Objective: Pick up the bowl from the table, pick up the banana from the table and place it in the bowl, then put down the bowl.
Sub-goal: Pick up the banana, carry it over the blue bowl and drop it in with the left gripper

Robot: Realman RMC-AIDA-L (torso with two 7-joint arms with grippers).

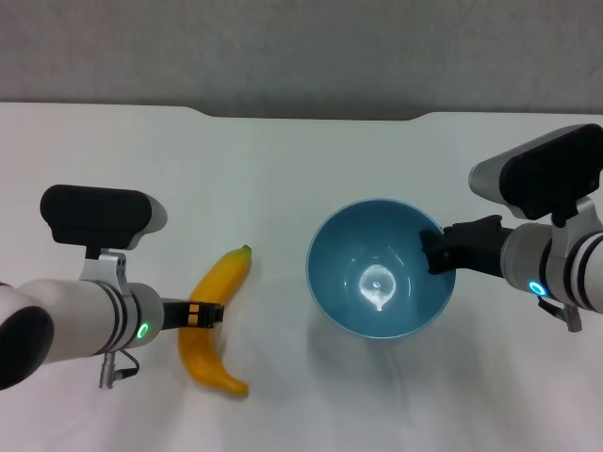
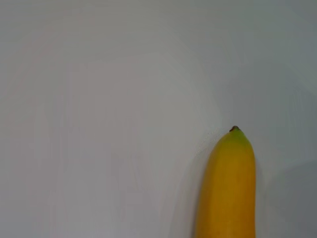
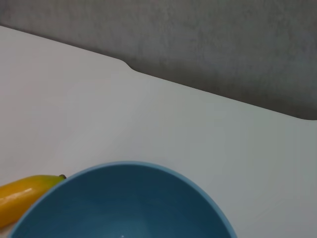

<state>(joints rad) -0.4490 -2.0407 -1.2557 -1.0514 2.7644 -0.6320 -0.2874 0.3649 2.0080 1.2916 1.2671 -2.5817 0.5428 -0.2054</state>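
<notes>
The right end effector (image 1: pixel 435 252) is clamped on the rim of the one bowl (image 1: pixel 379 269), apparently tilted off the tabletop (image 1: pixel 283 169) to receive fruit. The left end effector (image 1: pixel 205 314) is closing across the middle of the single banana (image 1: pixel 215 320), seemingly for carrying it over.

1. The bowl (image 1: pixel 382 282) is plain glossy light blue.
2. The banana (image 1: pixel 215 320) is yellow-orange with a dark stem tip.
3. The bench (image 1: pixel 283 169) is plain white.
4. Both grippers, left gripper (image 1: pixel 205 314) and right gripper (image 1: pixel 435 252), are black.
</notes>
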